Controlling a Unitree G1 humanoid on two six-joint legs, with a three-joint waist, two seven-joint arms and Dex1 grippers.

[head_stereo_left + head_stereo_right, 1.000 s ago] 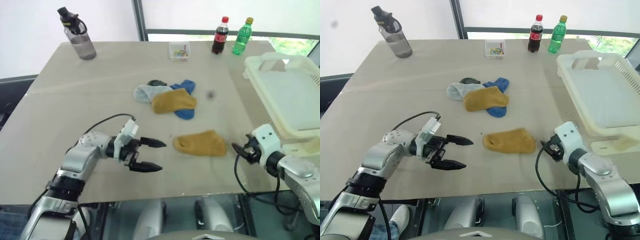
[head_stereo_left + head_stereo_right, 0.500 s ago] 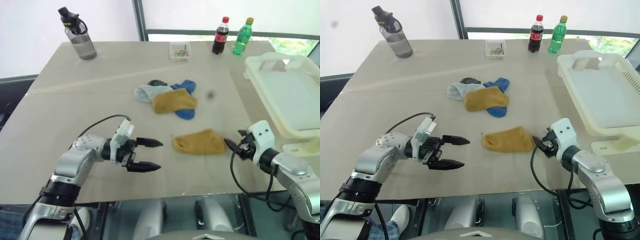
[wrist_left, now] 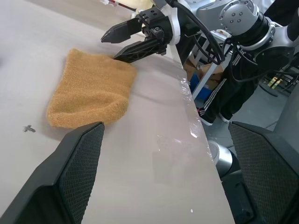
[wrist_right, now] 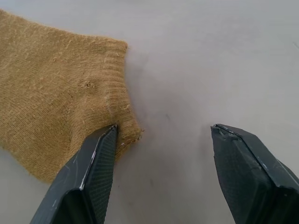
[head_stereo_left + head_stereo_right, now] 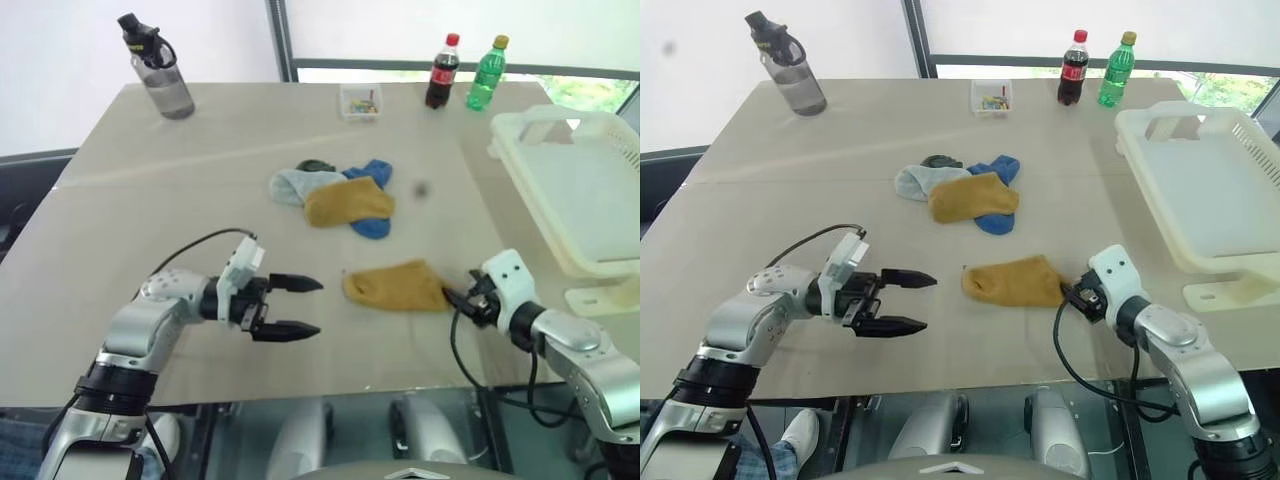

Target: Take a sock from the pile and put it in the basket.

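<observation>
A ribbed mustard knit sock (image 5: 396, 286) lies flat near the desk's (image 5: 200, 200) front edge, apart from the pile (image 5: 335, 196). The right gripper (image 4: 159, 140), jaws spread, seemingly touches its cuff; the left gripper (image 5: 295, 307) gapes empty. The slotted cream plastic basket (image 5: 580, 190) overhangs the right edge.

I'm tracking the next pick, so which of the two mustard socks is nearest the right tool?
The lone mustard sock lying apart from the pile, right at the right tool; the other mustard sock lies on that pile.

pile (image 5: 335, 195): heaped, mid-table | 1 mustard sock (image 5: 395, 286): flat | basket (image 5: 580, 190): right
</observation>
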